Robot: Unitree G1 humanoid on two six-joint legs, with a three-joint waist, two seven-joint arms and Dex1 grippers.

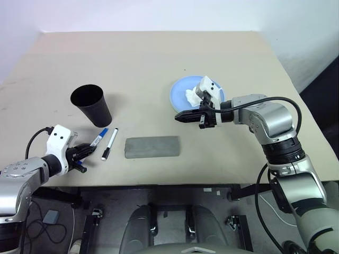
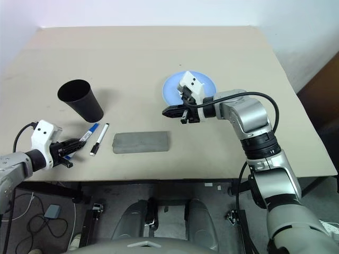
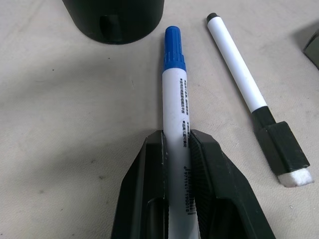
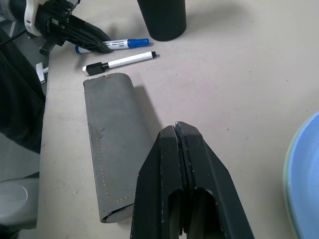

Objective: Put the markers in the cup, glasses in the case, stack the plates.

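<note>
My left gripper is shut on the barrel of the blue-capped marker, which lies on the table near its front left edge. The black-capped marker lies loose just beside it. The black cup stands upright right behind both markers. The grey case lies closed at the front middle. My right gripper hovers shut and empty between the case and the light blue plate. In the right wrist view a pale green edge shows at that plate's rim. The glasses are out of view.
A crumpled white tissue lies on the blue plate, partly behind my right wrist. The beige table stretches bare toward the back. Its front edge runs just below the case and the markers.
</note>
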